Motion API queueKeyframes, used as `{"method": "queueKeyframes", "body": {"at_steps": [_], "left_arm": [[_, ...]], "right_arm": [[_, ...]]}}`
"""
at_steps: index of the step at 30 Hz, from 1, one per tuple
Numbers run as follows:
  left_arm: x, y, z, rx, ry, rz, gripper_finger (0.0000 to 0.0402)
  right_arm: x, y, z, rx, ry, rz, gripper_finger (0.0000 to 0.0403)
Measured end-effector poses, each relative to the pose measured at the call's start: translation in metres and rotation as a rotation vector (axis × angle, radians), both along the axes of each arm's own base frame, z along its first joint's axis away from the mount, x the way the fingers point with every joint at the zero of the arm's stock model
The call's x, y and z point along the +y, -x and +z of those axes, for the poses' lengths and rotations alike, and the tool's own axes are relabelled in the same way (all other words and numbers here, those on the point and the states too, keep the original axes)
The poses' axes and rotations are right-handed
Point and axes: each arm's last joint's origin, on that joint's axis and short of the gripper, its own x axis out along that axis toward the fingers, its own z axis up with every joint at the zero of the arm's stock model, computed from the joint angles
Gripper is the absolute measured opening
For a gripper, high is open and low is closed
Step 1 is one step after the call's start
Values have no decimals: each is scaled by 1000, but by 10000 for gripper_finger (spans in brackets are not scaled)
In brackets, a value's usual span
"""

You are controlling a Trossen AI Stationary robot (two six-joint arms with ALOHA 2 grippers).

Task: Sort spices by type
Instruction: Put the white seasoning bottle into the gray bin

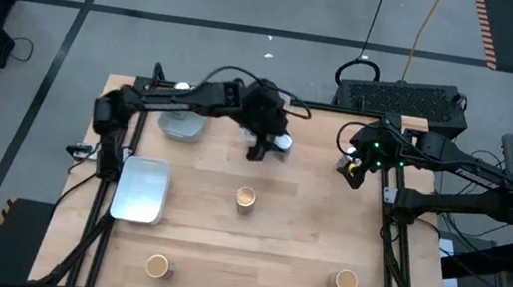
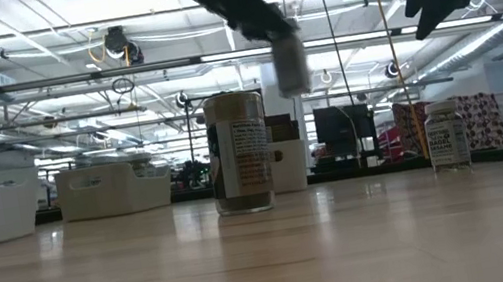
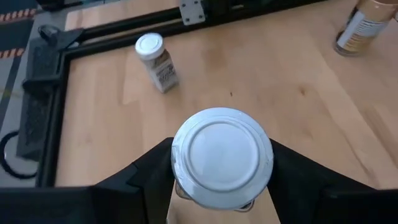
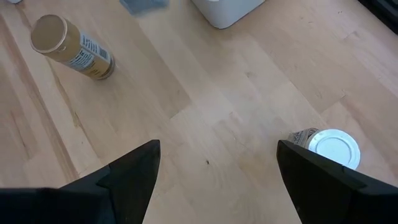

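Note:
My left gripper (image 1: 269,146) hangs over the far middle of the table, shut on a white-topped spice jar (image 3: 222,155), which the low view shows in the air (image 2: 290,62). My right gripper (image 1: 351,169) waits open at the far right, above a second white-topped jar (image 4: 333,147) standing on its base. Three tan-topped jars stand on the table: one in the middle (image 1: 246,197), one near left (image 1: 157,266), one near right (image 1: 346,281). My left gripper pinches the white-topped jar between its two fingers, which lie on opposite sides of the body just under the lid (image 3: 181,191). The fingers slant down from the table's far left. The jar stays upright, lid up, lifted clear of the table.
Two pale trays sit on the left, a small one at the far side (image 1: 182,125) and a larger one nearer (image 1: 141,189). A small white thing (image 1: 182,85) lies at the far left edge. Black frame rails (image 1: 387,232) run along the table's sides.

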Motion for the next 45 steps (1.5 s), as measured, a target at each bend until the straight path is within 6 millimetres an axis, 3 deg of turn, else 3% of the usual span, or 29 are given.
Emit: {"method": "queueKeyframes", "body": {"at_steps": [7, 18, 26, 31, 45], "left_arm": [[18, 56, 35, 88, 61, 61, 216], [51, 139, 59, 195, 109, 210, 216], [72, 198, 18, 229, 196, 365, 216], [77, 222, -8, 269, 174, 430, 216], [88, 230, -44, 329, 51, 439, 216]], "right_arm": [[-1, -3, 2, -42, 18, 7, 306], [-2, -6, 4, -73, 23, 3, 306], [-2, -7, 4, -81, 8, -21, 306], [-2, -8, 5, -98, 12, -21, 306], [-4, -16, 5, -125, 14, -25, 306]]}}
